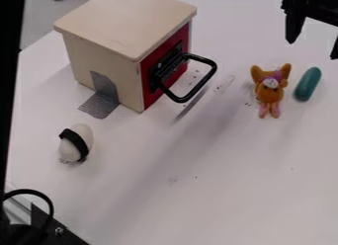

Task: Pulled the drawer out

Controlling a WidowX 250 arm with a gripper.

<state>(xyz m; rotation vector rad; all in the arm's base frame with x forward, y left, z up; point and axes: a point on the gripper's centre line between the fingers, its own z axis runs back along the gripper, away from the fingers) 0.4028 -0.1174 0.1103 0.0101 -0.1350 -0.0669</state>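
Apparently closed: red drawer front (147, 97). Pincer (314, 38) spread, upper right. Best straddle black loop handle (214, 68) squarely, close, draw straight outward, no twist.

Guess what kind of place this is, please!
Probably a lab where a robot practises. A black robot pincer hangs over a white table, where a box is held down with tape and a little orange toy sits.

An orange toy (270, 92) is beside a teal capsule (308, 84), a banded white egg (77, 142) well apart.
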